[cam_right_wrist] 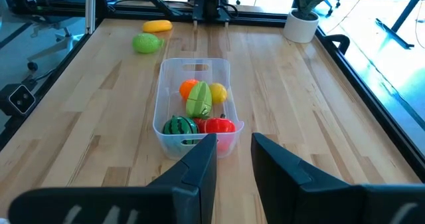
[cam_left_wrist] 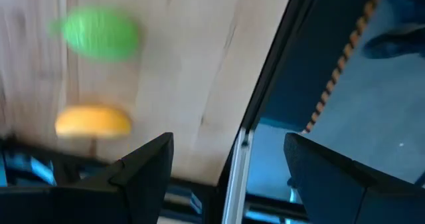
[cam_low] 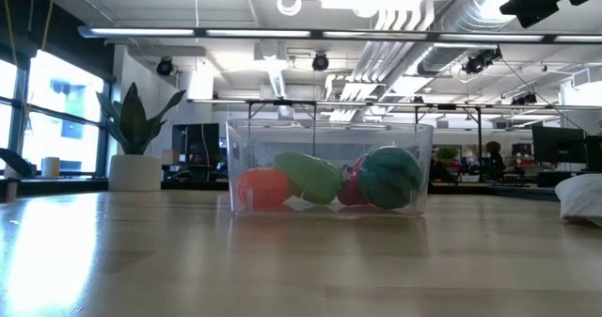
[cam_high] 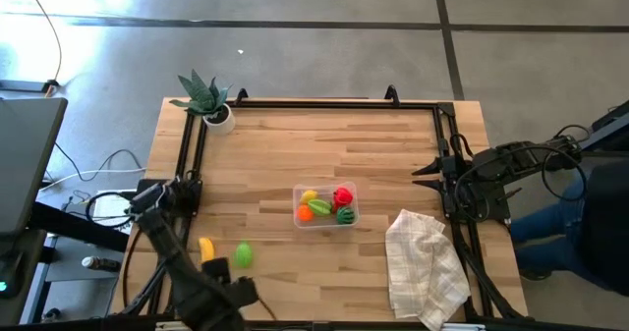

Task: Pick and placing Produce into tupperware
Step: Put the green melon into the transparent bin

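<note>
Spanning most of the high view, the wooden table [cam_high: 295, 144] carries everything in play. A white checked cloth [cam_high: 425, 264] lies crumpled at its front right, and a spiky potted plant [cam_high: 206, 99] stands at the back left corner. Near the middle sits the tupperware [cam_high: 325, 205], already holding an orange [cam_right_wrist: 189, 89], a lemon [cam_right_wrist: 218, 92], a green piece [cam_right_wrist: 198, 99], a striped watermelon [cam_right_wrist: 180, 125] and a red pepper [cam_right_wrist: 216, 125].

Two items remain loose on the front left of the table: the banana [cam_high: 206, 248] and a green lime-like fruit [cam_high: 243, 254], just beside each other and well apart from the container.

The left gripper [cam_high: 231, 294] hangs at the table's front edge, right next to this pair, its fingers spread wide with nothing between them. Its wrist view shows the banana [cam_left_wrist: 93, 121] and the green fruit [cam_left_wrist: 99, 34] off to one side of the open fingers, not between them, so I judge the gripper must shift sideways over the table before closing.

The right gripper [cam_right_wrist: 232, 157] waits at the right edge, fingers slightly parted and empty, aimed at the tupperware, far from the loose fruit.
</note>
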`<act>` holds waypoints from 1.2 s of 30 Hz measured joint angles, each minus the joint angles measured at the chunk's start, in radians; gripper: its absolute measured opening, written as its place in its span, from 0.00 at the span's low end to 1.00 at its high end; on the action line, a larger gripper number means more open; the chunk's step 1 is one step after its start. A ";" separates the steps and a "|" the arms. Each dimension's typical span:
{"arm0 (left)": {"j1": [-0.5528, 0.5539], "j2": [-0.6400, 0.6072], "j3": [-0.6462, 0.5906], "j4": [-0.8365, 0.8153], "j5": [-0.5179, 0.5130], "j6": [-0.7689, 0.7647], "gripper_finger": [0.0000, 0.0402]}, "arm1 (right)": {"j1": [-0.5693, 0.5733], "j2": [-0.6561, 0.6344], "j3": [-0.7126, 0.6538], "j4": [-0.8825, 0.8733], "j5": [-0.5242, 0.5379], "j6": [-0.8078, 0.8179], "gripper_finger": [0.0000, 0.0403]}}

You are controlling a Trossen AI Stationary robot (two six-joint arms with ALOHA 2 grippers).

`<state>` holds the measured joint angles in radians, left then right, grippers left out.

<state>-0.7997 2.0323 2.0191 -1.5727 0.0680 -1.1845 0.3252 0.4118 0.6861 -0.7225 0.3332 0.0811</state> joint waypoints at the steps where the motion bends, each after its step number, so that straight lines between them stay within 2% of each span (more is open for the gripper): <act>1: -0.021 0.000 -0.011 0.000 0.003 -0.029 0.69 | 0.000 0.000 0.000 0.000 0.000 0.000 0.21; 5: -0.103 -0.003 -0.030 0.001 -0.028 -0.128 0.69 | 0.000 0.000 0.000 0.000 0.000 0.000 0.21; 12: -0.272 -0.007 -0.036 0.002 -0.179 -0.407 0.69 | 0.000 0.000 0.000 0.000 0.000 0.000 0.21; 17: -0.359 -0.037 -0.097 0.003 -0.202 -0.641 0.69 | 0.000 0.000 0.000 0.000 0.000 0.000 0.21; 19: -0.367 -0.067 -0.149 0.002 -0.208 -0.653 0.69 | 0.000 0.000 0.000 0.000 0.000 0.000 0.21; 26: -0.270 -0.265 -0.426 0.031 -0.230 -0.654 0.69 | 0.000 0.000 0.000 0.000 0.000 0.000 0.21; 28: -0.226 -0.345 -0.524 0.124 -0.247 -0.654 0.69 | 0.000 0.000 0.000 0.000 0.000 0.000 0.21; 32: -0.124 -0.492 -0.706 0.327 -0.347 -0.647 0.69 | 0.000 0.000 0.000 0.000 0.000 0.000 0.21; 36: -0.004 -0.570 -0.798 0.378 -0.308 -0.654 0.69 | 0.000 0.000 0.000 0.000 0.000 0.000 0.21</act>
<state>-0.8041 1.4624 1.2209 -1.1951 -0.2401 -1.8389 0.3252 0.4122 0.6861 -0.7223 0.3332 0.0809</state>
